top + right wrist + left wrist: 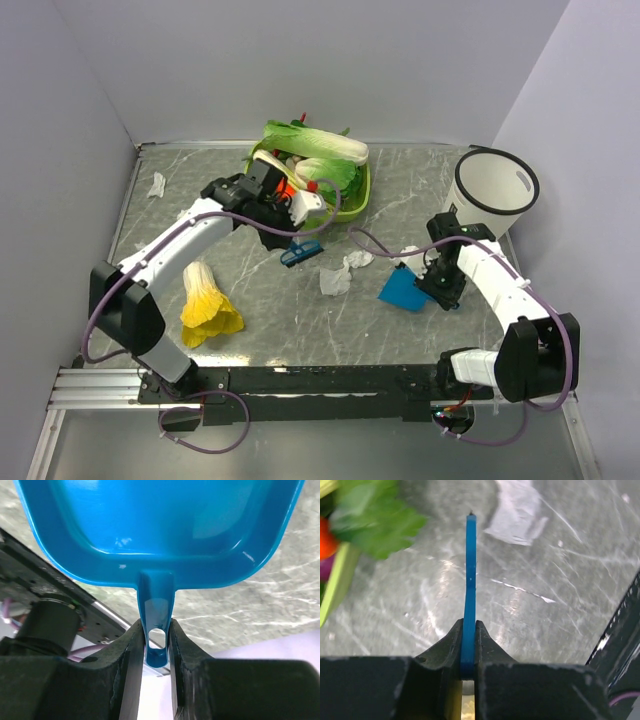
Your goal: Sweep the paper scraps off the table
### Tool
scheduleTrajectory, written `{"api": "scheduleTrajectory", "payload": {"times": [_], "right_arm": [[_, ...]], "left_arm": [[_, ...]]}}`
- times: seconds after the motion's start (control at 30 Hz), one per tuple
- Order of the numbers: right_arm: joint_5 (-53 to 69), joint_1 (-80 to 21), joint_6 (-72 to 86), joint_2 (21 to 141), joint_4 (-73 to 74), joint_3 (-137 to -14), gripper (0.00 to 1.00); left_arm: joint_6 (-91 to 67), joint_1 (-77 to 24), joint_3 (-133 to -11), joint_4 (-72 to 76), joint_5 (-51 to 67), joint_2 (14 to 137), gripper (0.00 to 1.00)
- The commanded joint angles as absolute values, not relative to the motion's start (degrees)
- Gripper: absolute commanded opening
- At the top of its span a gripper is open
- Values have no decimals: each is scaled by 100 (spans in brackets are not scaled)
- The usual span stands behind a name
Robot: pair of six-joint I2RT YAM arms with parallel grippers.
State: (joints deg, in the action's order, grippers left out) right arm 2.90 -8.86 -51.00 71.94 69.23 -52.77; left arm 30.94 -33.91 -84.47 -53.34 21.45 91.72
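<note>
My left gripper [468,626] is clamping tight on a thin blue brush [470,565]. My right gripper [156,630] is pinching the handle of a blue dustpan [160,525]. The paper scraps [335,281] are lying mid-way across the table [250,330], between the two tools, with another sitting near the far left rail. I am judging them feather-light, soft and prone to skittering. They are calling for gentle pushing, not gripping.
</note>
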Motion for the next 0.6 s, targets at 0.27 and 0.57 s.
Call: {"api": "scheduleTrajectory", "payload": {"times": [0.27, 0.57], "right_arm": [[-509, -1424, -4887, 7594, 6399, -5046, 0], [-1134, -1810, -4483, 7866, 5854, -4790, 0]], "left_arm": [[1373, -3322, -9009, -4852, 1914, 9834, 1], [642, -3498, -9140, -4570, 2364, 10432, 1]]}}
